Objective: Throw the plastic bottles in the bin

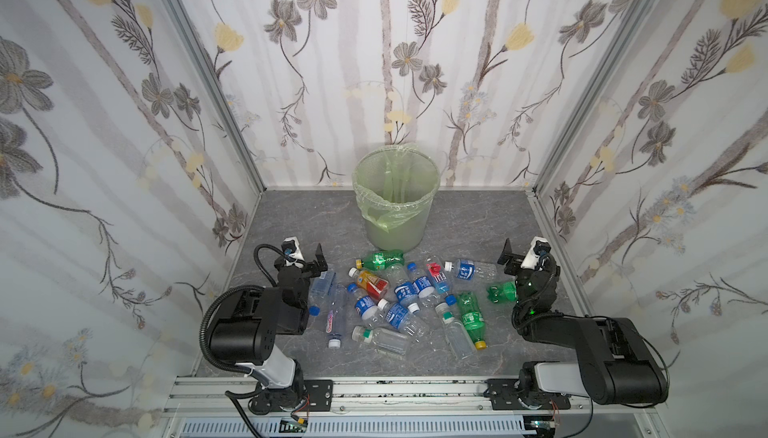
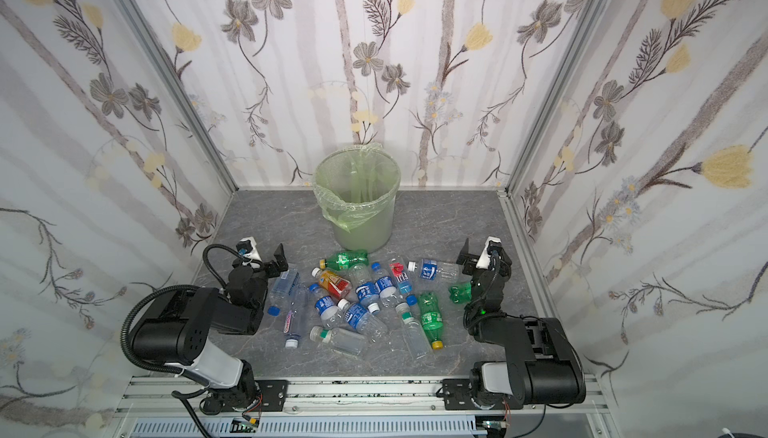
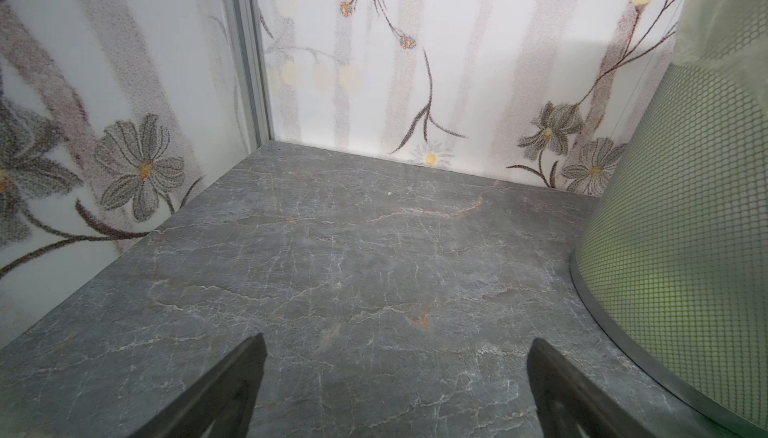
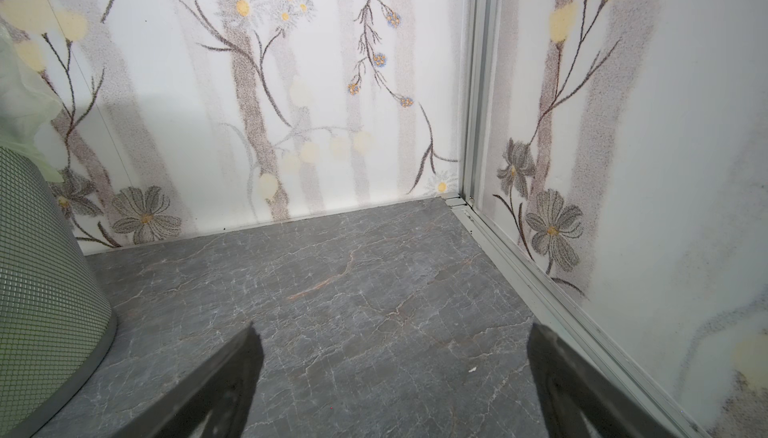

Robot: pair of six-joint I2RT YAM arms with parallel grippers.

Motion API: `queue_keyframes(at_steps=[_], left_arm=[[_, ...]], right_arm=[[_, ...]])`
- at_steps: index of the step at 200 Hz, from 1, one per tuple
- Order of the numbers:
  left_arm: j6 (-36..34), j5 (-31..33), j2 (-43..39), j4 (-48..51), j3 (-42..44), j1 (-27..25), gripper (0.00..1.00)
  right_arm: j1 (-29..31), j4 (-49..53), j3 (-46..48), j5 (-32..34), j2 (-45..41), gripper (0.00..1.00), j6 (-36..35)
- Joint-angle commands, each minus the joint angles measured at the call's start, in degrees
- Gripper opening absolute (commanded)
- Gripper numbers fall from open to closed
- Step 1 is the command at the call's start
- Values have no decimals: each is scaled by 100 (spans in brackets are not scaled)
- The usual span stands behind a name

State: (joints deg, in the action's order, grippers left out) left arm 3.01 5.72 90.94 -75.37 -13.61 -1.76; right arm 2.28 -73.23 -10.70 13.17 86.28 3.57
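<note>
In both top views the plastic bottles [image 1: 402,290] are seen heaped just in front of the bin [image 1: 392,232]. In the left wrist view the left gripper [image 3: 397,338] is shown spread apart, empty, beside the bin; in the right wrist view, the right gripper [image 4: 395,325] likewise

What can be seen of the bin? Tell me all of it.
The bin is a round, pale mesh-walled basket with a grey band at its base, upright on the grey table near the back wall. A translucent light-green bag lines it and folds over the rim. No bottle shows inside. A green bottle lies just before its base; contact is unclear.
</note>
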Motion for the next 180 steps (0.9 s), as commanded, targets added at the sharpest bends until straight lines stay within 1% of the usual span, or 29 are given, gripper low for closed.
queue_keyframes(at_steps=[1, 30, 53, 72, 89, 98, 109, 116, 128, 135, 143, 159, 180], left_arm=[[7, -2, -5, -114, -36, 8, 100], [15, 13, -6, -112, -36, 6, 100], [69, 110, -116, -94, -7, 9, 100], [54, 142, -390, 55, 35, 9, 100], [99, 296, -834, 448, 27, 3, 100], [130, 418, -1079, 732, -7, -8, 100], [241, 586, -1382, 1240, -138, -18, 100], [349, 684, -1549, 1586, -252, -25, 100], [450, 690, -1810, 2094, -435, -43, 100], [506, 736, -1866, 2351, -530, -65, 100], [558, 808, -2110, 2714, -683, -100, 100], [622, 954, -2346, 3627, -1101, -168, 100], [774, 1132, -2607, 4779, -1648, -240, 100]], right_arm=[[2, -275, -29, -94, 3, 100, -34], [1, -306, -8, -15, -14, 100, -19], [5, -116, -24, 46, -197, 100, 18], [-9, 128, -91, 60, -358, 100, 34], [0, 491, -147, 105, -609, 100, 34], [0, 992, -259, 210, -862, 100, 118], [7, 2088, -608, 481, -1199, 100, 424], [0, 2761, -841, 537, -1374, 100, 546], [9, 3318, -1040, 498, -1596, 100, 522], [18, 3561, -1124, 543, -1741, 100, 537], [26, 3888, -1244, 675, -1893, 100, 609], [22, 4902, -1666, 1048, -2141, 100, 1092], [22, 6651, -2363, 1159, -2229, 99, 1787]])
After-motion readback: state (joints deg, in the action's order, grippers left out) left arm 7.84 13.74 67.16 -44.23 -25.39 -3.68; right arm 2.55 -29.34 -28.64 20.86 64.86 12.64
